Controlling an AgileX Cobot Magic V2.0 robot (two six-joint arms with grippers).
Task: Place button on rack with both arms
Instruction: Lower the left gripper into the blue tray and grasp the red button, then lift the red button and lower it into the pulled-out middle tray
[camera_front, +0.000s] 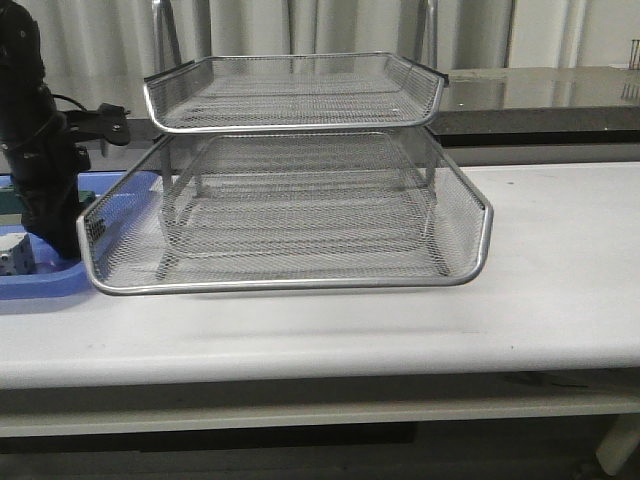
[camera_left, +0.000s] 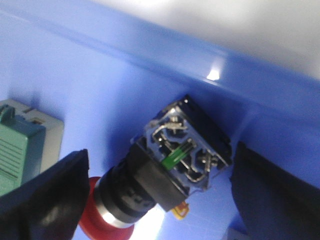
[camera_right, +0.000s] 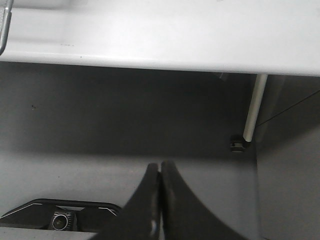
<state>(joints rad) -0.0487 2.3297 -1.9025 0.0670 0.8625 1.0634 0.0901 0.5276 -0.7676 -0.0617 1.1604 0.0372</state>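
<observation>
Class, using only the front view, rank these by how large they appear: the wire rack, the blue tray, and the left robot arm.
1. The rack, by far the largest.
2. The left arm and the blue tray look roughly alike. Both are cut off by the frame edge, and the arm hides part of the tray, so ranking them is unsure.

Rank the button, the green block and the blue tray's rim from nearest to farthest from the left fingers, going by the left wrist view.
1. The button: lying in the gap of the open left gripper, not yet clamped.
2. The green block: just outside one finger.
3. The blue tray's rim: beyond the button, farthest from the fingers.
</observation>
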